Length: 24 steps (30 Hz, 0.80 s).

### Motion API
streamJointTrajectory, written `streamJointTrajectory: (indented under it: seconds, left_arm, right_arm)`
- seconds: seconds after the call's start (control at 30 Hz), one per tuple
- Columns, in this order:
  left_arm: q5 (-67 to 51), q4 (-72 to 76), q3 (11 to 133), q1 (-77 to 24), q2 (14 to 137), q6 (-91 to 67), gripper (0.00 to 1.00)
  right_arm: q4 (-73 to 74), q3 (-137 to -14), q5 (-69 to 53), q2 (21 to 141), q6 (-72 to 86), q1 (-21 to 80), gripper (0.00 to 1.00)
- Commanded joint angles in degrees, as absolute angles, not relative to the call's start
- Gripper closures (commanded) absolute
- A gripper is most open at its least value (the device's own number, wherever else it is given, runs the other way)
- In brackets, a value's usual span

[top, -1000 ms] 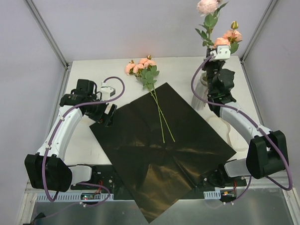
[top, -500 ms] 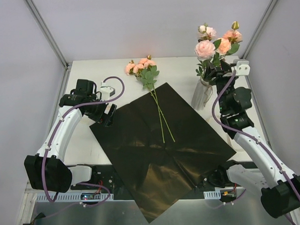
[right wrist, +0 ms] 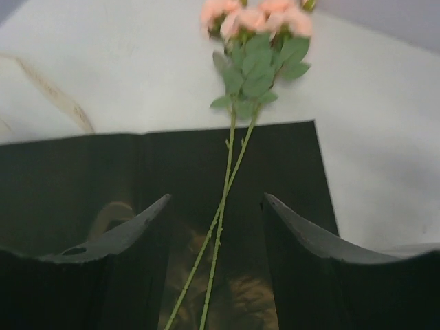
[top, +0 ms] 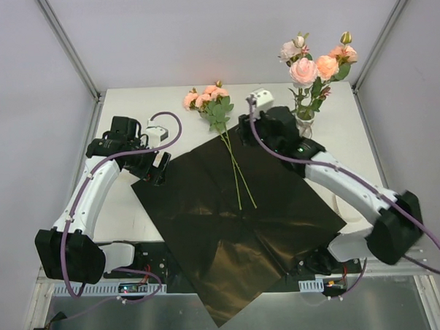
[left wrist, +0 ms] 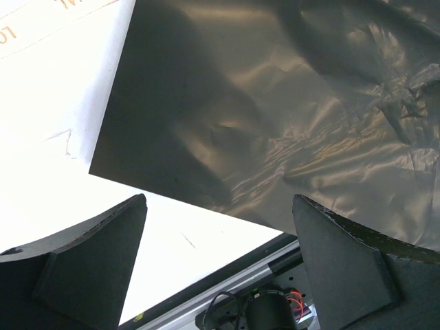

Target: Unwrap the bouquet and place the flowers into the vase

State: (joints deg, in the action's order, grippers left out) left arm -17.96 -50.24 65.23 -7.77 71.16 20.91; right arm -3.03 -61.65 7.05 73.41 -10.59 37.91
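Observation:
The vase (top: 304, 125) stands at the back right and holds several peach-pink roses (top: 304, 71) on leafy stems. Two more flowers (top: 207, 98) lie on the table with their thin stems (top: 236, 175) across the unfolded black paper (top: 229, 216). My right gripper (top: 244, 132) hovers open above the paper's far corner. In the right wrist view the two stems (right wrist: 221, 206) run between its spread fingers (right wrist: 137, 227), untouched, up to the roses (right wrist: 256, 19). My left gripper (top: 159, 170) is open at the paper's left corner (left wrist: 206, 158), with nothing between its fingers.
A cream ribbon (right wrist: 51, 93) lies loose on the white table (top: 134, 212) beside the paper. The paper's near corner hangs over the table's front edge and rail (top: 234, 310). Grey walls close in the table at the back and sides.
My right gripper has opened and left the flowers standing in the vase. Its arm has swung left, over the paper, to the lying stems. The left arm has not moved.

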Motion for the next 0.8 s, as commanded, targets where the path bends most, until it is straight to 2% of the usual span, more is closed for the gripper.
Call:
streamJointTrajectory:
  seconds: [0.0, 0.37, 0.77]
  left_arm:
    - [-18.54, -51.77, 66.71, -7.12, 69.96, 20.39, 0.13]
    - [-18.54, -50.80, 65.39, -7.12, 70.49, 20.83, 0.13]
    - [-18.63, -48.87, 63.99, -7.12, 72.51, 21.27, 0.13]
  right_arm:
    - [9.92, -73.61, 0.80, 86.79, -9.93, 38.23, 0.47]
    - [17.14, -92.19, -4.04, 113.36, -11.69, 37.62, 0.57]
    - [17.75, -100.46, -5.01, 122.87, -10.90, 35.16, 0.59]
